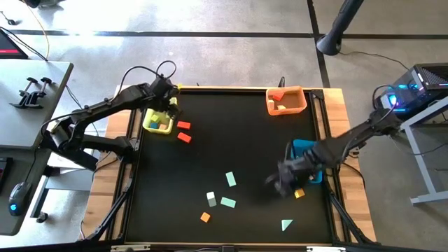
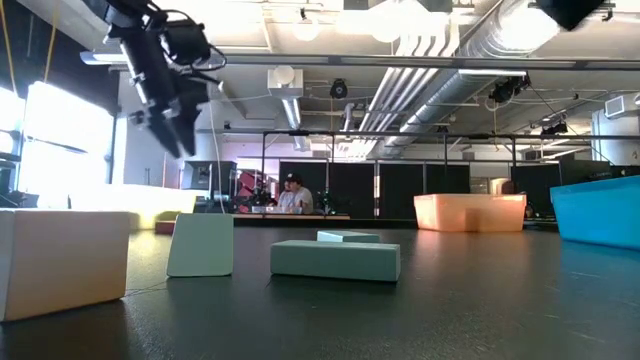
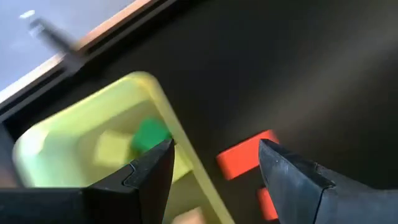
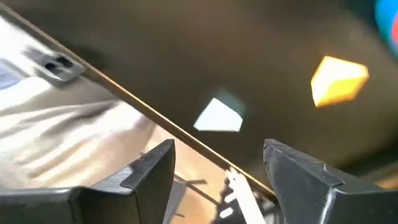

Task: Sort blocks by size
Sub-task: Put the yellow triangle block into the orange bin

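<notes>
Small wooden blocks lie scattered on the black mat: two red ones [image 1: 183, 131] beside the yellow bin [image 1: 157, 121], several mint pieces [image 1: 229, 190] near the middle, a mint triangle [image 1: 287, 225] and two orange blocks [image 1: 299, 193] toward the near edge. My left gripper [image 3: 214, 149] hovers open over the yellow bin's rim [image 3: 163, 99], with a red block [image 3: 247, 154] showing between its fingers below. A green block [image 3: 149, 134] lies in that bin. My right gripper [image 4: 217, 149] hangs open above the near right of the mat, over the mint triangle [image 4: 217, 116] and an orange block [image 4: 339, 79].
An orange bin [image 1: 285, 100] holding a few pieces stands at the far right. A blue bin [image 1: 306, 148] sits at the right edge, partly under my right arm. The mat's wooden border [image 1: 210, 88] frames the work area. In the low view, mint blocks [image 2: 335, 259] lie close to the camera.
</notes>
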`<state>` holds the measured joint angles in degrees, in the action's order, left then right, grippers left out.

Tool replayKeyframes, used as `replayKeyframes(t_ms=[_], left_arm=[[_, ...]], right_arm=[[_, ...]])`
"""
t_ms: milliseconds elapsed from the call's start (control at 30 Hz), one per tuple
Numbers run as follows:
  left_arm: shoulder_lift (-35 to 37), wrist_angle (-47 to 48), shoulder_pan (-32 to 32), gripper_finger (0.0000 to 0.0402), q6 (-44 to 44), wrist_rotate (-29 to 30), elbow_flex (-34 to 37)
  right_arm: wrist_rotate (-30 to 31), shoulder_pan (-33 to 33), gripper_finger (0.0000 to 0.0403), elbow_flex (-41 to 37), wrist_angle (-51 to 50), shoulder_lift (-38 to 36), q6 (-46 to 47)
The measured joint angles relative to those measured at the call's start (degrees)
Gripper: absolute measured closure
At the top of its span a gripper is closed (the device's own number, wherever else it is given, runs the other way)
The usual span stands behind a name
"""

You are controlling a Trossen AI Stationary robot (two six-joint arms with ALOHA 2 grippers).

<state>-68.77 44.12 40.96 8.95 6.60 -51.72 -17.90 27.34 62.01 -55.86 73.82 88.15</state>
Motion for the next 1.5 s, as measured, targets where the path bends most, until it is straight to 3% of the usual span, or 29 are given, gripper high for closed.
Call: replayKeyframes(t_ms=[167,333,633,833,1033,1500], left_arm=[[0.0,-6.0,-1.0,0.0181,-1.2,-6.2,-0.2],[0.0,-8.5,-2.4,0.0181,-1.2,-7.9,-0.2],[0.0,-8.5,-3.2,0.0181,-2.9,-8.1,-0.2],[-0.3,-8.4,-3.2,0.0181,-6.0,-8.1,-0.2],[-0.3,-8.4,-3.2,0.0181,-6.1,-8.1,-0.2],[-0.2,-7.6,-3.3,0.0181,-5.0,-8.2,-0.2]], right_arm=[[0.9,7.4,0.0162,0.0,-1.9,4.9,8.7],[1.0,9.3,0.0162,0.0,-5.7,10.8,17.4],[2.7,6.9,0.0165,0.0,-12.0,19.6,14.6],[3.9,6.0,0.0186,-0.3,-11.3,23.6,12.0],[-0.3,6.1,0.0209,-6.3,-4.1,24.5,14.7],[0.2,6.0,0.0265,-12.7,2.1,24.1,16.4]])
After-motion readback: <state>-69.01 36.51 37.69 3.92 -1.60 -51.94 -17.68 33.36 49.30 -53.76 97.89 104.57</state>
